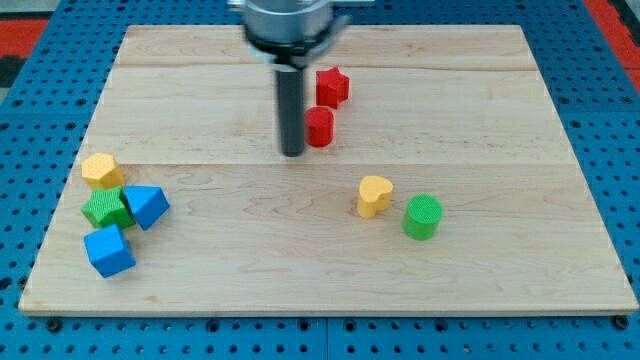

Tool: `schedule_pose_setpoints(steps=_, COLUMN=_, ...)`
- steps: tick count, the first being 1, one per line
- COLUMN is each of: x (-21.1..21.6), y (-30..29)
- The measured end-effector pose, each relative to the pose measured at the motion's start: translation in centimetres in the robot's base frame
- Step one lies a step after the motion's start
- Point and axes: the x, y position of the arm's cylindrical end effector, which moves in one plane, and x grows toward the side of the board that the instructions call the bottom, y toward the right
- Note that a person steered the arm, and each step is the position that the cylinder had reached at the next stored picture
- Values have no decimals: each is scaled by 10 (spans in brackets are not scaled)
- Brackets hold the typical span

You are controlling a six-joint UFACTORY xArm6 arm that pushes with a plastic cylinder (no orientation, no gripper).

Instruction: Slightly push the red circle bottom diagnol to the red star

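Observation:
The red circle (319,127) stands on the wooden board (330,270) near the top middle. The red star (332,87) sits just above it and slightly to the view's right, almost touching it. My tip (292,153) rests on the board just to the left of the red circle and a little below it, very close to its left side.
A yellow heart (375,196) and a green circle (423,217) lie right of centre. At the left edge a yellow hexagon (101,171), a green star (105,208), a blue triangle (147,206) and a blue cube (109,250) are clustered.

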Motion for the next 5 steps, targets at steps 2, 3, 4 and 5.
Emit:
schedule_pose_setpoints(steps=2, x=-40, y=-8)
schedule_pose_setpoints(steps=3, x=-10, y=52)
schedule_pose_setpoints(steps=4, x=11, y=100)
schedule_pose_setpoints(steps=5, x=18, y=68)
